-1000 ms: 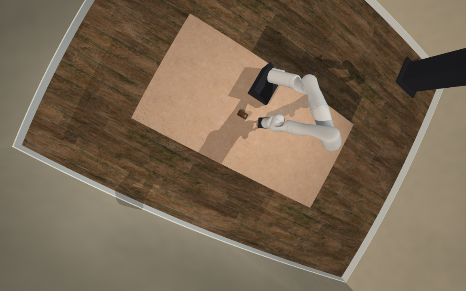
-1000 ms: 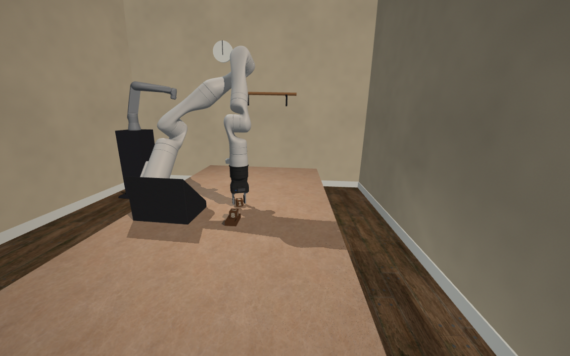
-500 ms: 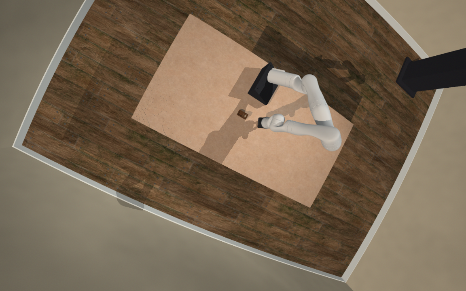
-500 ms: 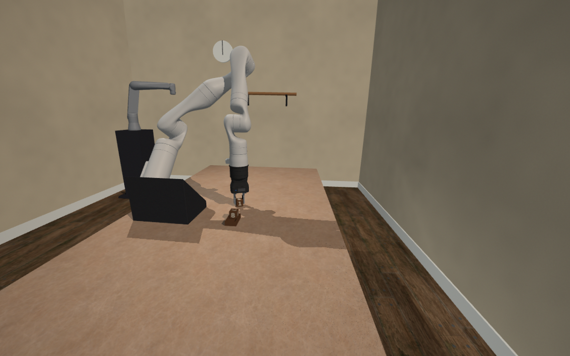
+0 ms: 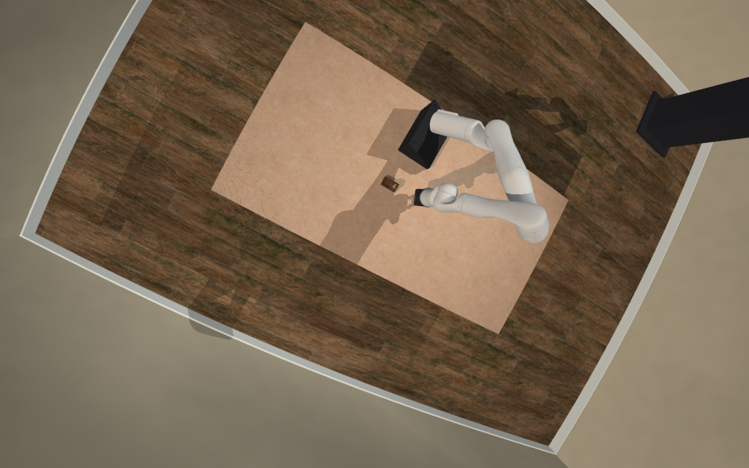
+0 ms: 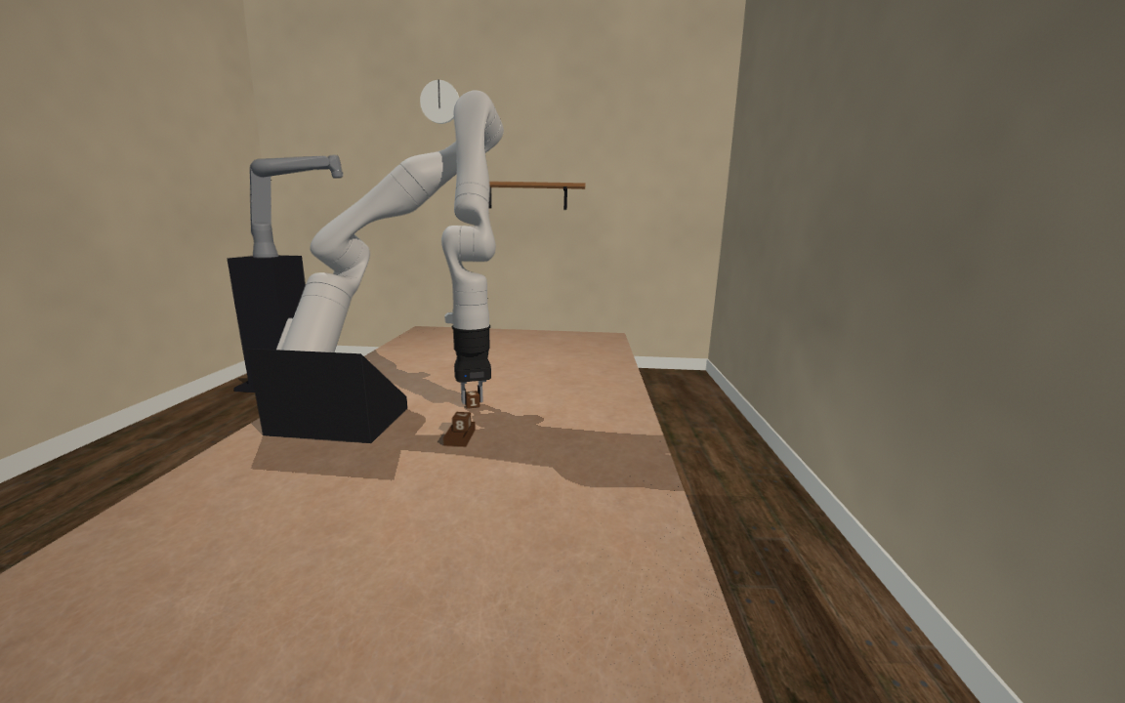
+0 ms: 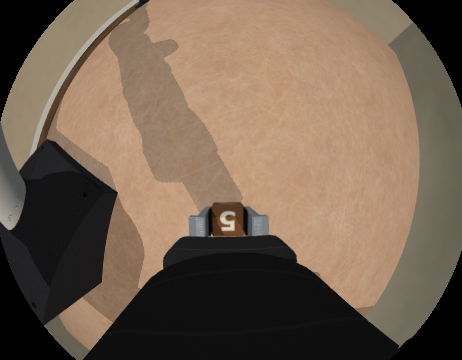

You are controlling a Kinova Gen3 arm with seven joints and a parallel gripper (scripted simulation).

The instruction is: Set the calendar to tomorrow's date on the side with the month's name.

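The dark wooden tray (image 6: 458,434) lies on the tan mat near the black arm base, with one brown cube showing an 8 (image 6: 460,424) standing in it. It is a small brown shape in the overhead view (image 5: 390,183). The second brown cube (image 6: 473,399) shows a 1 toward the room camera and a 5 on top in the wrist view (image 7: 227,220). It is just behind the tray, low at the mat. My gripper (image 6: 472,397) points straight down and its grey fingers press on both sides of this cube.
The black arm base (image 6: 321,392) stands to the left of the tray. A second black stand with a grey arm (image 6: 265,288) is behind it. A dark wooden floor surrounds the mat.
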